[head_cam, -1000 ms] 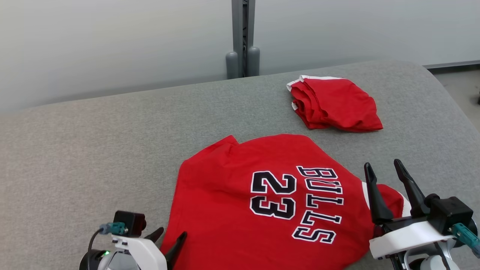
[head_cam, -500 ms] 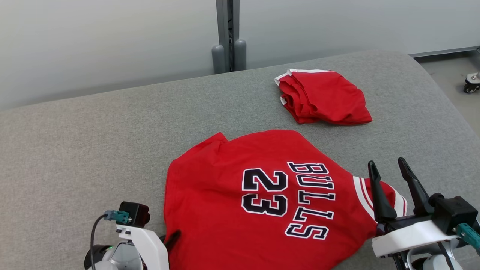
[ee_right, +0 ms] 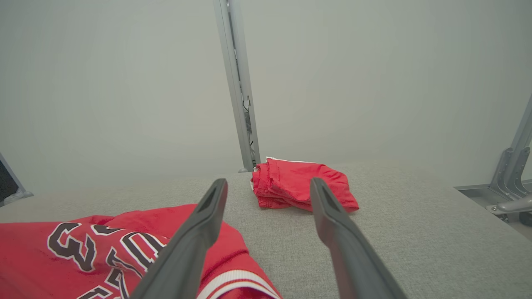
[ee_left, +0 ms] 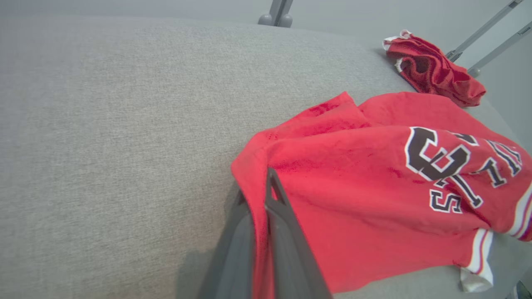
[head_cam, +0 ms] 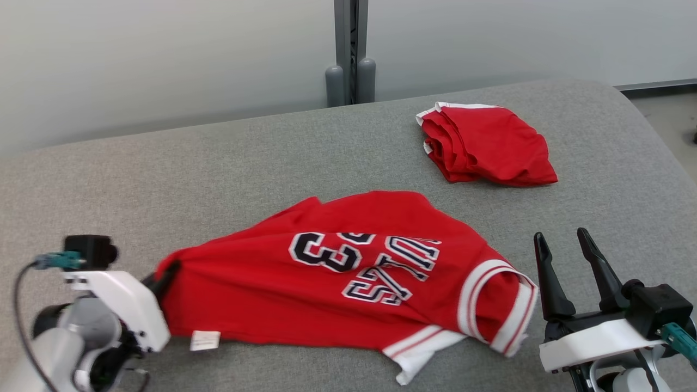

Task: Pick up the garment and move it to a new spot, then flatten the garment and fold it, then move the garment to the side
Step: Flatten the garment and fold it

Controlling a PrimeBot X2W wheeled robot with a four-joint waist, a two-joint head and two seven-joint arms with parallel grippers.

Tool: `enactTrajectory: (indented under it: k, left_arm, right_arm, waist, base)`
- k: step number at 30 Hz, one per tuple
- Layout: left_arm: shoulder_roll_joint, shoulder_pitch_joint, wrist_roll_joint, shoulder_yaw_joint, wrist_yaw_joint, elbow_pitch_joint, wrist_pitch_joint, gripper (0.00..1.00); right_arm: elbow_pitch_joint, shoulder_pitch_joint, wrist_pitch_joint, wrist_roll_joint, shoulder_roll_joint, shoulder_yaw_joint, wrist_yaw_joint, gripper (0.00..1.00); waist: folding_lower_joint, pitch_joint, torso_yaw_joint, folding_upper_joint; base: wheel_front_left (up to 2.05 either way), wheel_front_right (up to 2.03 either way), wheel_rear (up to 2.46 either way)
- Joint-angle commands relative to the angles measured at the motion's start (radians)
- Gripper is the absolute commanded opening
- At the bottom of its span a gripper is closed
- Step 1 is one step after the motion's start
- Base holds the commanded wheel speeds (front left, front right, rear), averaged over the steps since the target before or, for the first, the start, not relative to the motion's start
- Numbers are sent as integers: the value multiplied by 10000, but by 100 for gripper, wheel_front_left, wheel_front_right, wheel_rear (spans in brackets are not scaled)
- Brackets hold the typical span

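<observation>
Step judged as pick-and-move: left claw (ee_left: 255, 187) pinched tight on one edge of red basketball jersey with black lettering (head_cam: 337, 294), which lies rumpled mid grey fabric surface (head_cam: 218, 163). Right claw (head_cam: 561, 234) gaping, empty, just beside jersey. Next likely needs lifting clear, carrying, then spreading flat

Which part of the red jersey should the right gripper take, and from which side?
The white-striped trim of the red jersey, at the end nearest the right gripper. Come from the robot's right, low: that trim stands raised in a fold, and the left gripper pinches the opposite end.
</observation>
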Motion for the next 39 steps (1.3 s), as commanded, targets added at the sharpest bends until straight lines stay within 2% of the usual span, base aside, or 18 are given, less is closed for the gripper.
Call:
enactTrajectory:
  k: [1,10,17,18,19,20,21,30,33,34,36,37,39]
  left_arm:
    - [193,-183,-96,160,-9,167,9,0]
    - [1052,-523,-780,1313,-273,1930,-584,0]
    - [1417,-871,-735,1496,-530,3136,-1145,0]
    - [1436,-905,-700,1445,-581,3233,-1169,20]
    - [1436,-905,-700,1445,-581,3233,-1169,20]
    - [1449,-931,-654,1383,-603,3281,-1172,56]
    - [1450,-943,-641,1324,-658,3292,-1189,100]
    - [1548,-326,-517,1172,-748,2022,-1951,100]
    - [1615,74,-386,1284,-483,1138,-2386,100]
    - [1590,446,-254,1352,-233,467,-2772,100]
    - [1536,636,-217,1413,-95,128,-2987,100]
    - [1463,1068,-73,1501,225,-544,-3420,100]
    - [1399,1485,49,1565,497,-1201,-3806,100]
  right_arm:
    - [21,-128,-52,51,-60,16,-1,100]
    - [-46,-210,-60,-19,-60,-35,-1,100]
    - [24,-282,-118,-21,-59,-133,-1,100]
    - [48,-292,-106,-15,-60,-133,-1,100]
    - [48,-292,-106,-15,-60,-133,-1,100]
    - [75,-295,-113,4,-59,-112,-1,100]
    - [100,-298,-112,33,-57,-79,-1,100]
    - [381,-143,-83,152,-64,110,-1,100]
    - [417,-99,-30,105,-60,101,-1,100]
    - [423,-53,46,133,-59,166,-1,100]
    - [433,-37,105,184,-59,219,-1,100]
    - [479,25,295,374,-57,445,-1,100]
    - [565,110,666,586,-54,813,-1,100]
  waist:
    - [0,30,-10,0]
    - [0,292,-177,0]
    - [0,358,-160,0]
    - [0,347,-140,0]
    - [0,347,-140,0]
    - [0,331,-115,0]
    - [0,313,-88,0]
    - [0,28,294,0]
    - [0,-89,455,0]
    - [0,-150,554,0]
    - [0,-164,605,0]
    - [0,-183,720,0]
    - [0,-209,839,0]
  base:
    - [0,0,0]
    - [0,0,0]
    - [0,0,0]
    - [0,0,0]
    - [0,0,0]
    - [0,0,0]
    - [0,0,0]
    - [0,0,0]
    - [0,0,0]
    - [0,0,0]
    - [0,0,0]
    - [0,0,0]
    - [0,0,0]
